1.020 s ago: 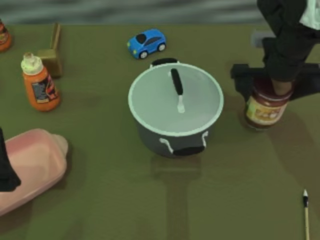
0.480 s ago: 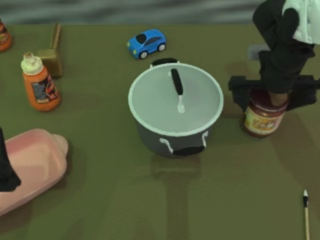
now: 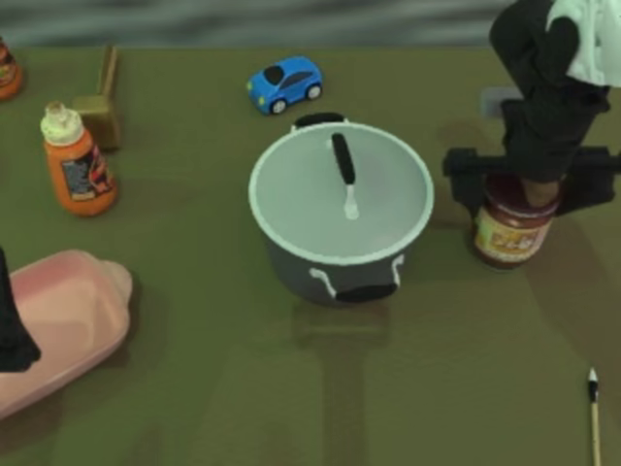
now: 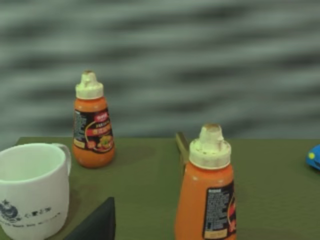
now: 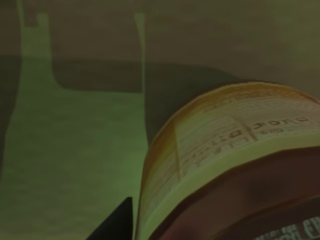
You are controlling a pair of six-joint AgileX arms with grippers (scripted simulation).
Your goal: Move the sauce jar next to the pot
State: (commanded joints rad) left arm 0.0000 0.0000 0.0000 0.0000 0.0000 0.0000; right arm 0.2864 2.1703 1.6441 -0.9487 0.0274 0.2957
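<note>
Tabletop (image 3: 194, 388) in olive green, seen from above, with a large dark grey pot (image 3: 341, 209) standing near its middle. The pot wears a pale lid with a black bar handle, and black side handles show at its far and near edges.

Just beside the pot, on the table's right, stands the sauce jar (image 3: 509, 233), upright on the surface, its yellow-and-red label facing the camera. A narrow strip of table separates jar and pot, so the two are not touching. The right gripper (image 3: 532, 180) sits directly over the jar's lid, black arm reaching down from the upper right corner, with the gripper body spread to either side of the jar top. Whether its fingers clasp the lid or stand free of it cannot be told from above, since the arm covers them. The right wrist view shows the jar (image 5: 235, 165) filling much of the picture (label up close, dark lid edge at the bottom).

A sliver of the left arm is parked at the table's left edge, beside a pink shallow tray; its gripper's state cannot be told.

Elsewhere: an orange squeeze bottle (image 3: 78, 163) and a wooden mallet (image 3: 100, 102) at the far left, a blue toy car (image 3: 284, 84) behind the pot, and a pencil-like stick (image 3: 594, 417) at the near right. The left wrist view adds a white mug (image 4: 32, 190) and a second orange bottle (image 4: 92, 122).
</note>
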